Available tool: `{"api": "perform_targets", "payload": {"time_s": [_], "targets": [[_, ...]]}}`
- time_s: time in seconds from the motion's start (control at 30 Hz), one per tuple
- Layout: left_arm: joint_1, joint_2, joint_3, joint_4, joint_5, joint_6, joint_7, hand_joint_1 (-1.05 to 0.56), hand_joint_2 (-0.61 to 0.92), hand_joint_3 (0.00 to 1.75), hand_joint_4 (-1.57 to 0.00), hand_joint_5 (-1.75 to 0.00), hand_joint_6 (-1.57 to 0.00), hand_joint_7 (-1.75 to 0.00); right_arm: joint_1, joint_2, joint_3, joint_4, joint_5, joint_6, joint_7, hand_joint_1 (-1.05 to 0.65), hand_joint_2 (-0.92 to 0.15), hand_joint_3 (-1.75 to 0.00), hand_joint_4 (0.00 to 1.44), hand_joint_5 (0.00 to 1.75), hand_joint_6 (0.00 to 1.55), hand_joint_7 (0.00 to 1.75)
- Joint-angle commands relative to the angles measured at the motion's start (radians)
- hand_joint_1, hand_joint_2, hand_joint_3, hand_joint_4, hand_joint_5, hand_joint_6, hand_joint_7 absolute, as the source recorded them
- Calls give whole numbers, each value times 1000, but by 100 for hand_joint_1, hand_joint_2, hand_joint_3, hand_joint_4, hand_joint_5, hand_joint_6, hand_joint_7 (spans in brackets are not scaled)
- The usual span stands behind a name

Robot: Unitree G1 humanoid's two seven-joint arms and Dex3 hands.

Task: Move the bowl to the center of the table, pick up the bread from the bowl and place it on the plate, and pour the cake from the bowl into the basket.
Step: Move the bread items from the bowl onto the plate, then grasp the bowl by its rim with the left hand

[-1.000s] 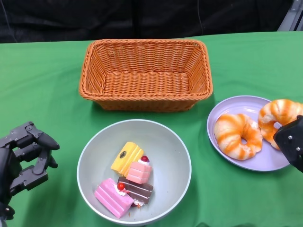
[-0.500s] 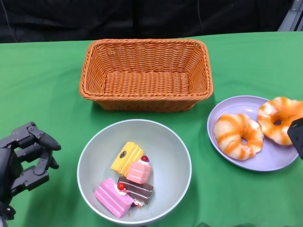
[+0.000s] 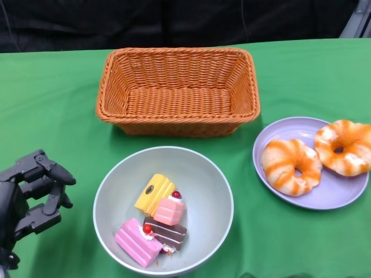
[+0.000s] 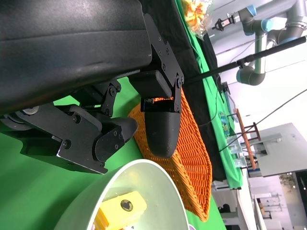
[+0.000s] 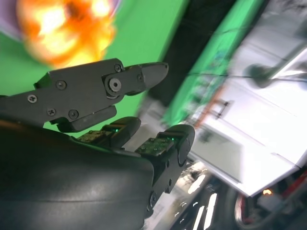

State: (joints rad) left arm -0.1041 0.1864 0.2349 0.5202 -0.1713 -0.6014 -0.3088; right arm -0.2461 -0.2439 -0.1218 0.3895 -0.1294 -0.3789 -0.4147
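Observation:
The grey bowl [image 3: 200,185] stands at the table's front middle and holds several small cakes: a yellow one [image 3: 154,193], two pink ones [image 3: 170,211] and a brown one [image 3: 167,231]. Two orange-striped breads [image 3: 291,166] [image 3: 343,147] lie on the lilac plate [image 3: 324,200] at the right. My left hand [image 3: 32,194] hovers left of the bowl, fingers closed and holding nothing. My right hand [image 5: 120,120] shows only in its wrist view, empty with fingers apart, a blurred bread [image 5: 64,28] beyond it. The left wrist view shows the left hand [image 4: 120,105] near the bowl's rim [image 4: 134,182].
An orange wicker basket [image 3: 178,92] sits empty behind the bowl, also seen as the basket [image 4: 192,158] in the left wrist view. Green cloth covers the table, with bare cloth at the far left and far right.
My right hand has let go of the second bread on the plate and pulled away to the right, out of the head view. The left hand has stayed put.

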Motion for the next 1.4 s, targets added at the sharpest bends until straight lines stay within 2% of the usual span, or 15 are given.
{"api": "perform_targets", "payload": {"time_s": [0.03,0.17,0.27,0.37,0.43,0.47,0.57,0.6,0.67,0.77,0.87,1.0,1.23,1.27,1.4], "targets": [[-1,13,6,3,-5,-14,5,5,68,96,-78,-160,-78,-130,88,36,-3,-192,104,-19,112,-24,-92,-13,83,21,81,13],[-5,15,7,6,-8,-7,3,4,70,94,-77,-161,-77,-130,194,77,38,-418,227,17,264,-21,-92,-14,100,32,96,18],[-10,18,7,18,-7,-20,-4,5,71,90,-75,-161,-76,-129,251,99,61,-525,293,54,348,-16,-92,-19,78,90,95,29],[-18,30,4,42,-16,-60,-39,4,73,84,-74,-158,-77,-121,300,112,82,-567,313,47,420,-18,-92,-19,73,107,94,36],[-21,47,-3,52,-13,-95,-73,-2,77,63,-77,-137,-84,-92,350,118,104,-595,320,45,466,-21,-89,-23,74,117,89,57],[-22,54,-6,56,-13,-110,-89,-9,77,49,-79,-114,-85,-69,369,121,111,-608,331,51,486,-20,-90,-25,77,118,87,69],[-28,92,-29,75,-8,-167,-163,-24,86,20,-75,-74,-84,-28,404,132,121,-625,323,49,515,-18,-92,-26,82,122,86,83],[-23,122,-47,63,11,-180,-193,-25,89,15,-76,-68,-85,-23,422,135,127,-636,320,56,522,-18,-92,-26,82,122,85,85],[-11,180,-80,36,52,-217,-241,-41,91,8,-58,-32,-67,-6,455,142,138,-659,322,79,533,-15,-86,-39,77,139,78,104],[-6,253,-122,10,161,-341,-251,-55,92,4,-48,-12,-55,-1,486,156,149,-676,330,107,546,-14,-79,-56,70,152,70,118],[-9,295,-139,7,270,-482,-213,-63,91,1,-45,-6,-51,0,495,174,149,-662,348,115,560,-16,-78,-59,68,156,69,122],[-49,296,-115,80,408,-695,-113,-64,87,0,-48,-6,-54,-2,503,203,149,-639,355,104,567,-19,-78,-60,67,156,67,122],[-116,285,-60,190,612,-873,42,-60,84,0,-61,-9,-64,-4,505,232,140,-633,350,103,564,-20,-84,-49,66,154,65,120],[-127,278,-42,199,650,-901,64,-56,83,0,-72,-12,-75,-6,507,239,139,-636,346,105,556,-20,-84,-49,66,154,65,119],[-157,248,24,216,795,-971,139,-51,83,0,-90,-12,-90,-6,512,251,136,-646,349,111,549,-22,-85,-47,66,153,65,118]]}}
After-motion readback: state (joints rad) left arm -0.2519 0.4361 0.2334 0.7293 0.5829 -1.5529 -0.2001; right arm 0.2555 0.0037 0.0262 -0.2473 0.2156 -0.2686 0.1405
